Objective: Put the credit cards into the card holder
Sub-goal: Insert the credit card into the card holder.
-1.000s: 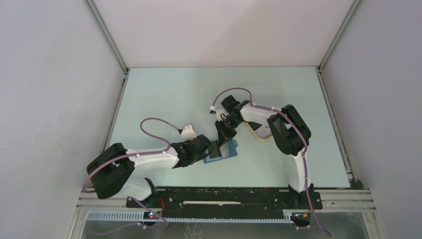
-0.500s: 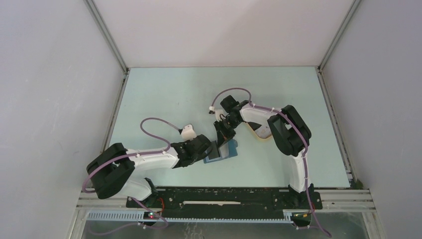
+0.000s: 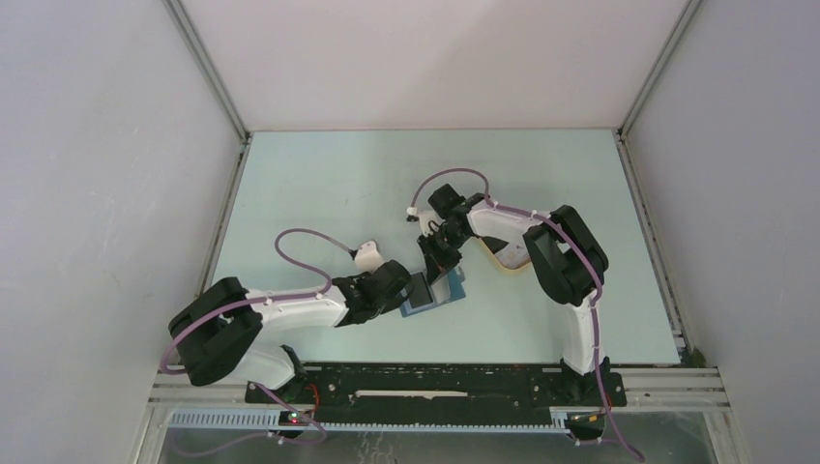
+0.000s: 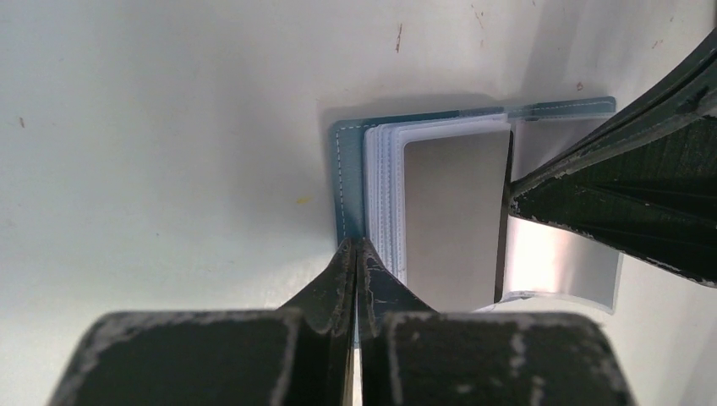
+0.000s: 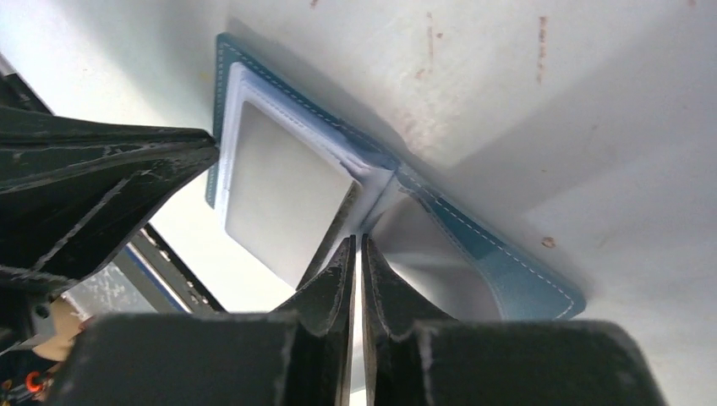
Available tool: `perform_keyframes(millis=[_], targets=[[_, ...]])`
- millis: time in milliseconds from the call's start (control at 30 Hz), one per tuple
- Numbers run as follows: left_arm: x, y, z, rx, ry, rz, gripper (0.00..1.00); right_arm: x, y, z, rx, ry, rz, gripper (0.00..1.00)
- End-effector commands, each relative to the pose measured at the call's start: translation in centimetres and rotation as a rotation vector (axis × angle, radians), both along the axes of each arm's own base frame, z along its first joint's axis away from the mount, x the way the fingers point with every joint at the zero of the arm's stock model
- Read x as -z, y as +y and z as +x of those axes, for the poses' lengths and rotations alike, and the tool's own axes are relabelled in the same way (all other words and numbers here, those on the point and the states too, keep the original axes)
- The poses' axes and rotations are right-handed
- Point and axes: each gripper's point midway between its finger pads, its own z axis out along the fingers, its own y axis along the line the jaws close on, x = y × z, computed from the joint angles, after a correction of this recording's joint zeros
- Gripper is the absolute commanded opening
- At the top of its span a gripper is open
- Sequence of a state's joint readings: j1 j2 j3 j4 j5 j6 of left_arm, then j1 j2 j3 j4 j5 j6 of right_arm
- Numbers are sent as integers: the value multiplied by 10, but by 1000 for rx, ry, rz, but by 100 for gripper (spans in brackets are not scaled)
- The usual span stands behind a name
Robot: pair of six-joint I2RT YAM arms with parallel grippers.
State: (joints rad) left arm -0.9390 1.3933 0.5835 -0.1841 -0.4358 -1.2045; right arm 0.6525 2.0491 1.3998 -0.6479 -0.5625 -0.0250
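The card holder (image 4: 342,161) lies open and flat on the pale tabletop (image 3: 338,184). Its teal cover is down and its stack of white pockets (image 4: 385,194) faces up. A grey card (image 4: 452,211) sits on top of that stack, square to it and well inside its outline. To me it looks seated in the top pocket rather than loose, though I can't make out the pocket's mouth.

The left fingers (image 4: 330,292) are clenched together, with their tips at one edge of the holder, right where cover and pockets meet. My guess is they are there to pin the holder so it neither slides nor folds shut. Whether they nip the cover's edge or only press on it, I can't tell.

The right fingers (image 5: 330,288) come in from the holder's opposite side, at the fold, where a clear sleeve (image 4: 558,262) lifts off the other half. Only a thin slit shows between them, and I can't tell whether the sleeve is caught in it or nothing is. Holding that leaf up would make sense, since it leaves the pockets exposed for the cards.

A beige tray (image 3: 505,259) peeks out just beyond the holder, under the right arm — what it holds is hidden.
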Motion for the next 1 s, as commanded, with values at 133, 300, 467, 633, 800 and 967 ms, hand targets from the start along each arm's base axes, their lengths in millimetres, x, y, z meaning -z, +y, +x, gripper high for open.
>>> perform_keyframes(millis=[133,300,467,633,800,967], targets=[[-3,-4,4,-7,-17,-25,3,-18,1,13,-35,-146,-40,13],[-5,-4,4,-2,-22,-29,3,-20,11,2,-73,-140,-25,14],[-6,-5,5,6,-26,-33,2,-26,16,-3,-92,-159,-16,14],[-11,-4,4,15,-33,-32,3,-29,9,8,-77,-193,-32,14],[-17,4,0,27,-40,-10,7,-36,0,18,-55,-205,-20,15],[-24,9,-6,55,-52,-14,8,-40,-3,20,-56,-201,0,18]])
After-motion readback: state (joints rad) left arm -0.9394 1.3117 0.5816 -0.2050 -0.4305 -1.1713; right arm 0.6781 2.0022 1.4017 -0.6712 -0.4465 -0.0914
